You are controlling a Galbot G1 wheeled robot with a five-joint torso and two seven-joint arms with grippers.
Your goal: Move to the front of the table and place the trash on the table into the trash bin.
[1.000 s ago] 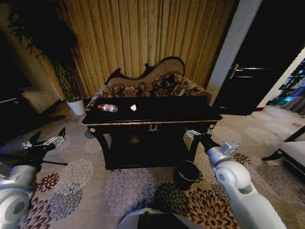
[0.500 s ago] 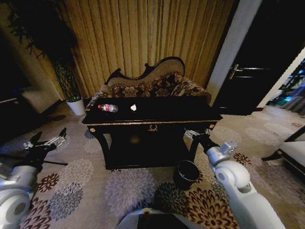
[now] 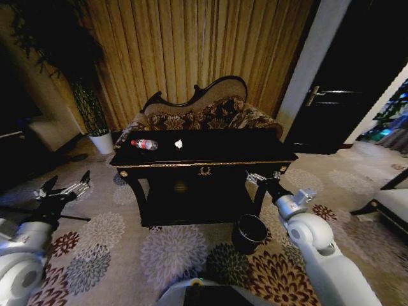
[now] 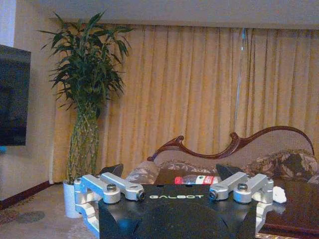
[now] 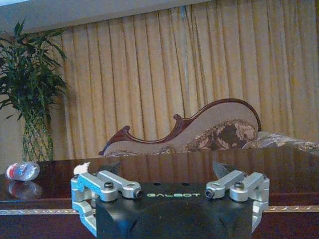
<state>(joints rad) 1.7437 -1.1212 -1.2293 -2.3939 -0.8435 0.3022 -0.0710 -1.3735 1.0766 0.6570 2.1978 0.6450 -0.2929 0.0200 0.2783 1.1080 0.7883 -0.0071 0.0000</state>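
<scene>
The black table [image 3: 210,155] with gold trim stands ahead of me in the head view. On its left part lie a clear plastic bottle [image 3: 145,145] with a red cap and a white crumpled paper wad [image 3: 178,144]. The dark round trash bin [image 3: 249,233] sits on the carpet by the table's front right leg. My left gripper [image 3: 64,185] hangs open over the carpet, left of the table. My right gripper [image 3: 262,178] is open at the table's front right corner, above the bin. From the right wrist, the open gripper [image 5: 166,168] faces the tabletop [image 5: 199,162], the bottle [image 5: 22,171] and the wad [image 5: 82,168].
A patterned curved-back sofa [image 3: 204,115] stands just behind the table. A tall plant in a white pot [image 3: 101,141] is at the back left, before the curtains. A dark door [image 3: 331,95] is at the right, and a low seat [image 3: 392,204] at the right edge.
The right arm has edged slightly left, away from the table's right corner. The bottle, wad and bin lie where they were.
</scene>
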